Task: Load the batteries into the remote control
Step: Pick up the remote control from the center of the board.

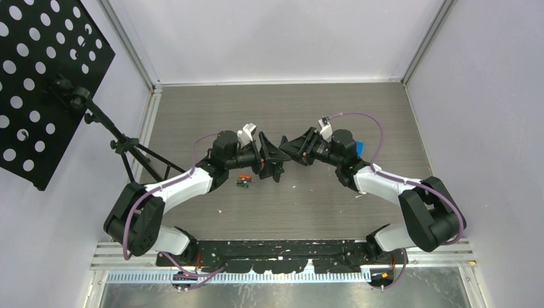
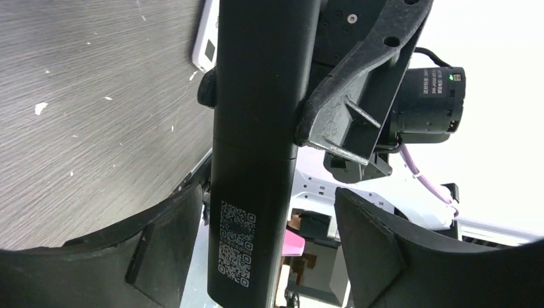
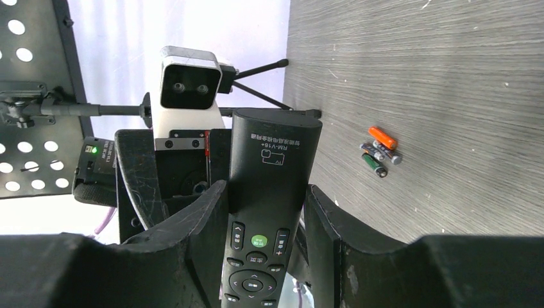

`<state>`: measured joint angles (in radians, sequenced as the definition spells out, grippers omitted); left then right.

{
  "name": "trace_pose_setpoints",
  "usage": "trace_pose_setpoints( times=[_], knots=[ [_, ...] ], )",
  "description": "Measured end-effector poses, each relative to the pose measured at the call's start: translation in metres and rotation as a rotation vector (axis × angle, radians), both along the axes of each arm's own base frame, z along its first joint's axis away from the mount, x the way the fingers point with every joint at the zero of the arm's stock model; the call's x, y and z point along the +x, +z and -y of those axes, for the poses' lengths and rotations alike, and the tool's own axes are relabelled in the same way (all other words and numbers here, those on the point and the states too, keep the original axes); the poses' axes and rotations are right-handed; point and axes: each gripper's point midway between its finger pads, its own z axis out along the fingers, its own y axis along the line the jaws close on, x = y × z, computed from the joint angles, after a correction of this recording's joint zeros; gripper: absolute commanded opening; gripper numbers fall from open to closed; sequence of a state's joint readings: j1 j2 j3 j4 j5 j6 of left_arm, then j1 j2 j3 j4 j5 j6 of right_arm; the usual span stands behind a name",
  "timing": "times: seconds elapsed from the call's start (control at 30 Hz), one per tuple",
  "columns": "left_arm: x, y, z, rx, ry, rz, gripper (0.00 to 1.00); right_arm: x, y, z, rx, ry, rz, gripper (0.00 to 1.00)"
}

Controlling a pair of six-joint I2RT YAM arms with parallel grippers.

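The remote control (image 3: 272, 160) is held off the table (image 3: 449, 58) and appears in the lower middle of the right wrist view, with its button face turned toward that camera. It is clamped across its long edges by the right gripper (image 3: 266, 196), whose jaws are set partway and pressed against both sides.

In the left wrist view its plain back, marked with a printed code, runs down the middle of the frame between the fingers of the left gripper (image 2: 269, 199). Those jaws are spread wide, a clear gap is seen at the right finger, and nothing is gripped by them.

The batteries (image 3: 380, 151) lie in a tight cluster on the table at the right of the right wrist view, one orange-red and the rest dark.

The remote is judged light, rigid and smooth-sided, so it is apt to slip lengthwise. It is best taken across its long edges, clear of the battery end. Whether the cover is on cannot be told.

The batteries are judged hard, round and ready to roll. Each is best pinched across its middle, one at a time.
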<state>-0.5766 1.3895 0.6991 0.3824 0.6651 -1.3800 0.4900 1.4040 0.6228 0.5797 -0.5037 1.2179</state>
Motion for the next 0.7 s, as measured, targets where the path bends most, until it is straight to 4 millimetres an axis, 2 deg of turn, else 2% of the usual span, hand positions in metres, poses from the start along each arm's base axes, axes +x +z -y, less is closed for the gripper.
trace_pose_setpoints(
  times=[0.2,0.27,0.33,0.4,0.43,0.5,0.57,0.7],
  knots=[
    [-0.002,0.008,0.002,-0.039,-0.010,-0.019,0.31,-0.001,0.014,-0.003,0.047,0.017,0.027,0.27],
    [-0.003,0.009,0.002,-0.043,-0.017,-0.002,0.19,-0.001,0.015,-0.003,0.056,0.019,0.027,0.30],
    [-0.003,0.009,0.002,-0.039,-0.021,0.025,0.10,-0.001,0.015,-0.004,0.060,0.021,0.022,0.38],
    [-0.003,0.007,0.002,-0.032,-0.027,0.039,0.05,-0.001,0.015,-0.004,0.063,0.024,0.024,0.55],
    [-0.003,0.006,0.001,-0.028,-0.030,0.047,0.04,-0.002,0.015,-0.005,0.062,0.026,0.026,0.68],
    [-0.004,0.002,0.001,-0.004,-0.041,0.074,0.01,-0.002,0.013,-0.004,0.050,0.028,0.024,0.79],
    [-0.005,-0.006,-0.001,0.046,-0.060,0.107,0.01,-0.001,0.008,-0.003,0.018,0.022,0.014,0.85],
    [0.001,-0.012,-0.004,0.195,-0.095,0.205,0.00,0.002,0.001,0.005,-0.083,-0.014,-0.003,0.85]
  ],
)
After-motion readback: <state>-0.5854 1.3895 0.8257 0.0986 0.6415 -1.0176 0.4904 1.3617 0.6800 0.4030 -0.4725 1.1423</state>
